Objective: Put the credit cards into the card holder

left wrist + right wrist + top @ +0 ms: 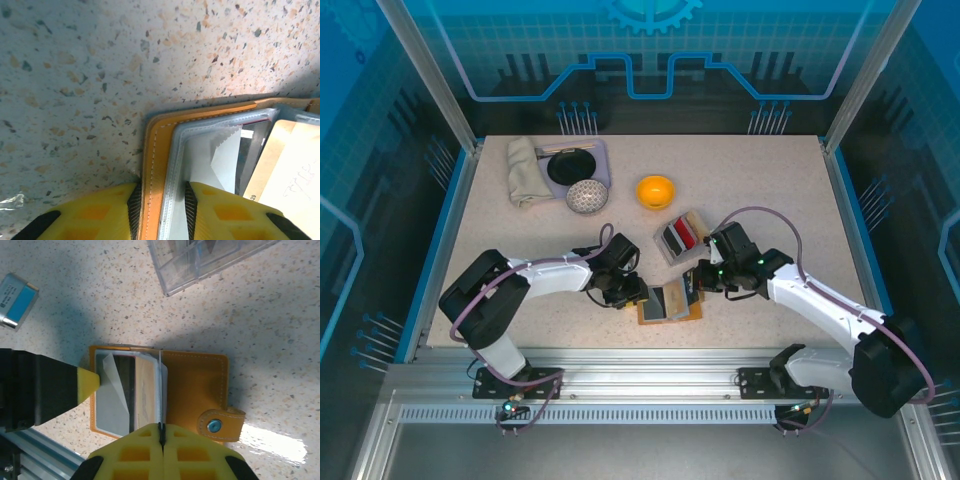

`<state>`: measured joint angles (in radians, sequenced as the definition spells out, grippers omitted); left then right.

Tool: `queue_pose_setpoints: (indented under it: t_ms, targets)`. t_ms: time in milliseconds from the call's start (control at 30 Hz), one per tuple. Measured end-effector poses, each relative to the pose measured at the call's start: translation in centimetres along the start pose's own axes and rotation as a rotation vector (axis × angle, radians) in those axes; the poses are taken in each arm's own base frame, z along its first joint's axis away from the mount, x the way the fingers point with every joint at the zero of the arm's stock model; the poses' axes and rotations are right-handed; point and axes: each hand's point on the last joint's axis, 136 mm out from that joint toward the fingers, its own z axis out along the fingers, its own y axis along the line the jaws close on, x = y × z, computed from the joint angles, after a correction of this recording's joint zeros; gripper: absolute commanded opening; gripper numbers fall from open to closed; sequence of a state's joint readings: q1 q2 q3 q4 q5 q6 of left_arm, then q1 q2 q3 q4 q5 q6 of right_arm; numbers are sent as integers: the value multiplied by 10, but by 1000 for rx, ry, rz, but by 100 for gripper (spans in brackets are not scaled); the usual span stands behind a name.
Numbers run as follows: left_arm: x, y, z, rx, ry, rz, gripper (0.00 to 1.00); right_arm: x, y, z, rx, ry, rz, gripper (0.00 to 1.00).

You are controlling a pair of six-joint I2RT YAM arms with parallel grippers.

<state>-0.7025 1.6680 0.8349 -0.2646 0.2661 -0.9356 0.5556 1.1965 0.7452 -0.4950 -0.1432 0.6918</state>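
Clamping the left edge of the card holder, the left gripper stands partly open around its leather cover and clear sleeve. The right gripper is shut on a thin sheet held edge-on over the open holder, which lies on the table between both arms. Whether the sheet is a card or a sleeve leaf cannot be told. Judged step: loading a card. The next move calls for a steady slide into a pocket. Other credit cards sit in the grey tray. Script on the beige card is unreadable.

Card holder tan-orange, white-stitched; pincer fingers yellow; table beige, speckled.
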Motion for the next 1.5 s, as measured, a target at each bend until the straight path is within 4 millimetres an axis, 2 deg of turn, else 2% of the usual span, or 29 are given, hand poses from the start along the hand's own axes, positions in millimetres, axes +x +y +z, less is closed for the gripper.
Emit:
queue_pose_setpoints:
  t_ms: [533, 1267, 1500]
  targets:
    - [-1, -3, -1, 10, -6, 6, 32, 0, 15, 0, -78, 15, 10, 5]
    - [-1, -3, -1, 10, -6, 6, 26, 0, 25, 11, -118, 69, 18, 7]
    - [-1, -3, -1, 10, -6, 6, 26, 1, 27, 20, -115, 103, 20, 6]
